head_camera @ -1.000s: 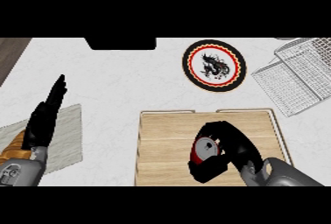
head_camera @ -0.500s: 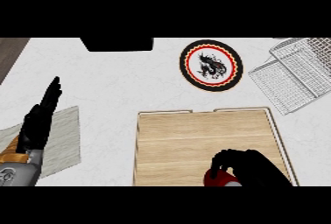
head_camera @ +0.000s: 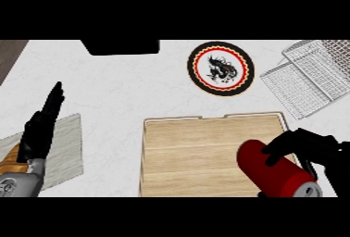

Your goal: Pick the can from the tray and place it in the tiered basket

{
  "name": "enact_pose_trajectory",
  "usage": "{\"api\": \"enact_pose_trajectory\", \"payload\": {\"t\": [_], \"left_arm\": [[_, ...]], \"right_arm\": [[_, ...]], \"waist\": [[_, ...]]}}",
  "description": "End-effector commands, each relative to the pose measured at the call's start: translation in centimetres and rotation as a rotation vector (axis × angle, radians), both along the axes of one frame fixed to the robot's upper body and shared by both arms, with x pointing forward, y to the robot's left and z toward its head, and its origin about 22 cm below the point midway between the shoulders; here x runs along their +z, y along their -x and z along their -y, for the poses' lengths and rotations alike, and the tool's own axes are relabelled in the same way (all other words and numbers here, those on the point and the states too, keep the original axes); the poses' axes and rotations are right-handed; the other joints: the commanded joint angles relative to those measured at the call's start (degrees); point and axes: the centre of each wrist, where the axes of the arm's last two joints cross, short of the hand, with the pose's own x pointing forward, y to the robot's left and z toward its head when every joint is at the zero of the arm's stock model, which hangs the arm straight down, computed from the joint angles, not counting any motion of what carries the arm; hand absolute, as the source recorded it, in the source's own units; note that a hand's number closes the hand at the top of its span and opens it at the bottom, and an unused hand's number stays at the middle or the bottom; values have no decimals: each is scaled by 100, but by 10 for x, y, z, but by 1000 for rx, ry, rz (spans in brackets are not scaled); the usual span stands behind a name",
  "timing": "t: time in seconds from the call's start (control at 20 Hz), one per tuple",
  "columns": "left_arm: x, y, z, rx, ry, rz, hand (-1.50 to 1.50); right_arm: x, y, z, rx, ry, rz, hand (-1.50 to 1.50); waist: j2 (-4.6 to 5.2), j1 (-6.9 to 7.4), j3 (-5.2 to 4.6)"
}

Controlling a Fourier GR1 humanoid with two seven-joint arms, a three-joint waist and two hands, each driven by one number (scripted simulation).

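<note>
Count: one can, one tray, one tiered basket, one plate, two hands.

Can (head_camera: 273, 167): red, silver end toward the view's lower right, lying tilted over the near right corner of the tray (head_camera: 195, 152). Cannot tell if it rests on the wood or is lifted off it. Right hand (head_camera: 311, 147) is on it, fingers (head_camera: 279, 147) curled over the can's upper side and closed round it.

Tray: pale wood with a low rim, on the white bench (head_camera: 130, 92); the can is the only thing over it.

Tiered basket (head_camera: 308, 78): white wire, two mesh tiers showing, at the far right of the bench, well apart from the can.

Plate (head_camera: 220, 68): round, dragon pattern, beyond the tray, left of the basket.

Left hand (head_camera: 42, 127): at the left edge, fingers straight and together, holding nothing, above a grey cloth (head_camera: 67, 148).
</note>
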Motion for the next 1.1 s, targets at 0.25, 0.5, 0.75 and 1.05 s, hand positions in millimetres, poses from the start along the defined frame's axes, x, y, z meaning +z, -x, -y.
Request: {"api": "enact_pose_trajectory", "payload": {"t": [0.25,0.5,0.75,1.05], "left_arm": [[-3,7,0,-7,8,1,0],[-1,-19,-4,-20,-6,9,0],[0,-7,9,-63,-9,20,0],[15,-18,21,-73,5,3,0]], "right_arm": [[88,-26,57,-156,71,230,150],[96,-48,98,-118,23,130,150],[100,-71,103,-144,114,169,150],[90,-98,131,-235,281,251,150]], "waist": [[16,101,-3],[43,116,-7],[62,320,-12],[71,350,-8]]}}
